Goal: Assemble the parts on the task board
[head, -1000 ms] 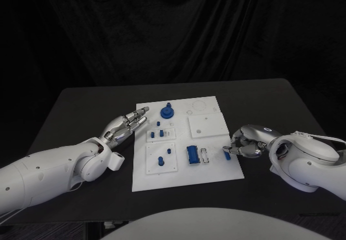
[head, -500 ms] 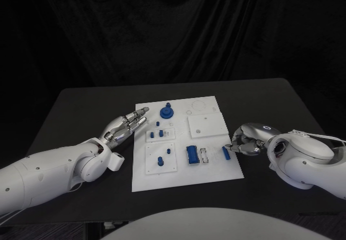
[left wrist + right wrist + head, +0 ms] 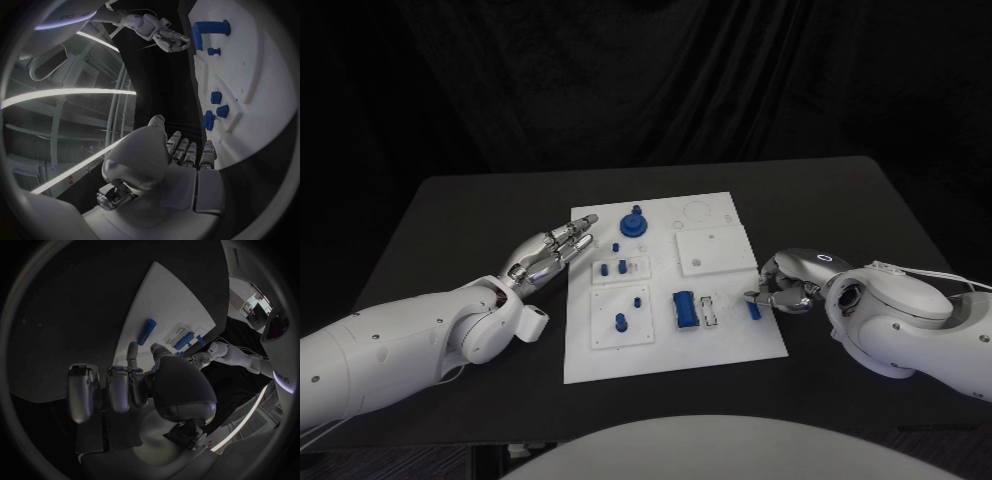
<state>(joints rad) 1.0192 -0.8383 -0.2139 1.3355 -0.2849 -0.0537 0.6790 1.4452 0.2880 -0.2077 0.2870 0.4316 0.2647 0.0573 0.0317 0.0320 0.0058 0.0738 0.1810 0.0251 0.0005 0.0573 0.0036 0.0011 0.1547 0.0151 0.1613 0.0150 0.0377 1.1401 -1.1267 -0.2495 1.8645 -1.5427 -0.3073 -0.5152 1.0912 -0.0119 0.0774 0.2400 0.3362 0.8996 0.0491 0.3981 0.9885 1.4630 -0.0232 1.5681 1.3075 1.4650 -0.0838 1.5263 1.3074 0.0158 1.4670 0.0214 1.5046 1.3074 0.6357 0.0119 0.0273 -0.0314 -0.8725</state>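
Observation:
The white task board (image 3: 733, 345) lies mid-table with blue parts on it. A small blue bar (image 3: 753, 310) lies flat near the board's right edge, also seen as blue bar (image 3: 147, 331). My right hand (image 3: 785, 285) hovers just right of it, fingers curled in, with nothing plainly held; right hand (image 3: 119, 385) has one finger pointing at the board. My left hand (image 3: 554, 250) lies open and flat along the board's left edge, holding nothing; left hand (image 3: 181, 160) shows straight fingers. A blue block (image 3: 685, 309) stands beside a pale slot.
A blue knob (image 3: 633, 223) stands at the board's far end. Small blue pegs (image 3: 620, 322) and clips (image 3: 610, 268) sit in raised white squares on the board's left half. Another raised square (image 3: 707, 250) is bare. Black table (image 3: 473, 210) surrounds the board.
My right hand has come down slightly at the board's right edge. The small blue bar, the other parts and my left hand stay where they were.

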